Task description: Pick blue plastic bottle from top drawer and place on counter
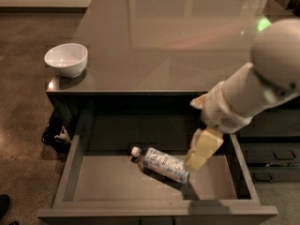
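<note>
In the open top drawer (pixel 105 184) the blue plastic bottle (pixel 163 165) lies on its side near the middle, the gripper (pixel 197 161) hanging low in the drawer's right half.

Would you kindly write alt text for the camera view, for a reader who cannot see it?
The robot's gripper hangs inside the open top drawer, right beside the base end of the blue plastic bottle, which lies on its side with its white cap pointing left. A white bowl stands near the left front corner of the counter above.

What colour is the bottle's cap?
The cap is white, in the camera view; the gripper hangs by the blue plastic bottle.
</note>
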Motion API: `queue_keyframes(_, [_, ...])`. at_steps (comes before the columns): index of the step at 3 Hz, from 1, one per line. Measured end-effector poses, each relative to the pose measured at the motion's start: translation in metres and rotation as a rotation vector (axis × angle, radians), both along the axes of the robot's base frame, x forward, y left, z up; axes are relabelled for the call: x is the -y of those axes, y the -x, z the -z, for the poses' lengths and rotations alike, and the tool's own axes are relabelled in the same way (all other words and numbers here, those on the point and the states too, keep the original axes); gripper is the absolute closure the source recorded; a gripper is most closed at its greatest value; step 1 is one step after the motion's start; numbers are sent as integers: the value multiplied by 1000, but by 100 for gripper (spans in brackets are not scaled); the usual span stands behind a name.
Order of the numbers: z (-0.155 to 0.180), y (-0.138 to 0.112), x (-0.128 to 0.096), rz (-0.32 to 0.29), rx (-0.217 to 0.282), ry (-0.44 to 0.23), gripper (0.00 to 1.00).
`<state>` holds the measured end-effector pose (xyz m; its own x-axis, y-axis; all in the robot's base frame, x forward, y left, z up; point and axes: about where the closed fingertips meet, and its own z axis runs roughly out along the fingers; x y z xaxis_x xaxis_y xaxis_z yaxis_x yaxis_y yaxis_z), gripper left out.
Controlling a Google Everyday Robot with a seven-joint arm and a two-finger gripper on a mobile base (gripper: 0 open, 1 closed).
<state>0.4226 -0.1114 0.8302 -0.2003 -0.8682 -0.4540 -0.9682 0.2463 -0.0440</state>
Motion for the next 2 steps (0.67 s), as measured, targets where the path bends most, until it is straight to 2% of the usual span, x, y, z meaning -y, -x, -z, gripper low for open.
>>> queue_keyframes(1, [35,1,-22,-2,-13,-41,0])
queue_keyframes(2, [35,1,-22,-2,-13,-41,0])
